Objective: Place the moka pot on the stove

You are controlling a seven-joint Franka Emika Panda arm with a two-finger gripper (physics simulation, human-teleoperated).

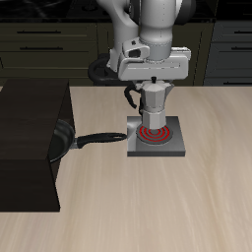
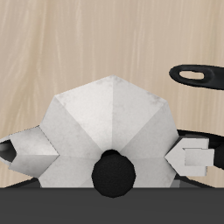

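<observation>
Exterior view: gripper [image 1: 153,83] lowered from above onto the moka pot [image 1: 153,102], clamped on its upper part. Pot upright, silver and faceted, black handle on one side, positioned over the stove [image 1: 157,138], directly above the red coil rings; whether its base touches the plate cannot be told. Stove flat and grey, resting on the wooden desk [image 1: 197,197]. Black frying pan [image 1: 61,144] just beside the stove, long handle reaching toward the plate's edge. Wrist view: looking down on the pot's faceted lid [image 2: 109,118] with black knob [image 2: 115,171], gripper a dark bar along the bottom, pan handle [image 2: 199,77] nearby.
</observation>
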